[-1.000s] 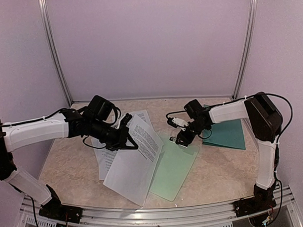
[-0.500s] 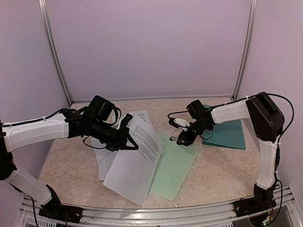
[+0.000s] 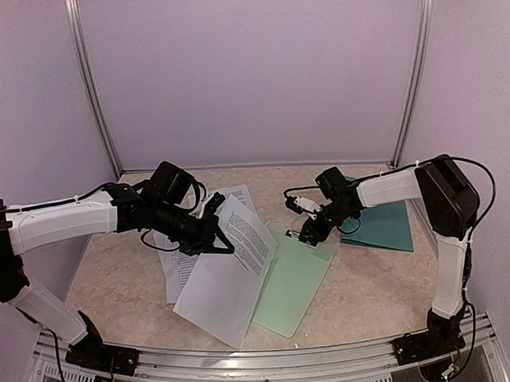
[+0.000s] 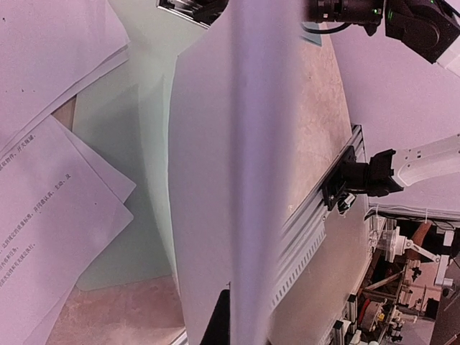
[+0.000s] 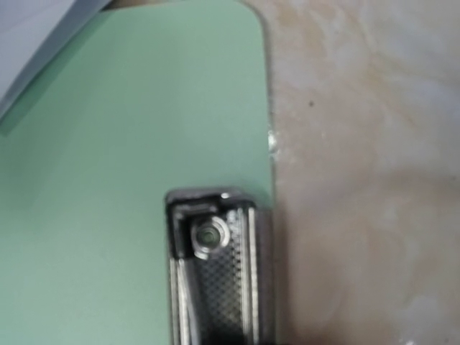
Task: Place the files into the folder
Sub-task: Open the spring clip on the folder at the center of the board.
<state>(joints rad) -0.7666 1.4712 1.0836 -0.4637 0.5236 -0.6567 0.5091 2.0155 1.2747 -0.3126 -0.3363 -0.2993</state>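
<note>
- left gripper (image 3: pixel 220 239) clamps a files (image 3: pixel 233 284) sheet, center-left
- right gripper (image 3: pixel 310 233) over clipboard (image 3: pixel 296 290) clip (image 5: pixel 215 280) mid-frame, jaws can't tell
- its arm (image 3: pixel 389 188) partly covers folder (image 3: pixel 382 230) at right

L arm reaches inward, L claw (image 3: pixel 221 238) pinched tight — R arm bent, R claw (image 3: pixel 309 233) angled down.

files (image 4: pixel 50 237), black print, prob. Chinese, illegible

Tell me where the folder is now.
Top view: the folder lies flat on the right, partly under the right arm, just right of the mint clipboard.
</note>
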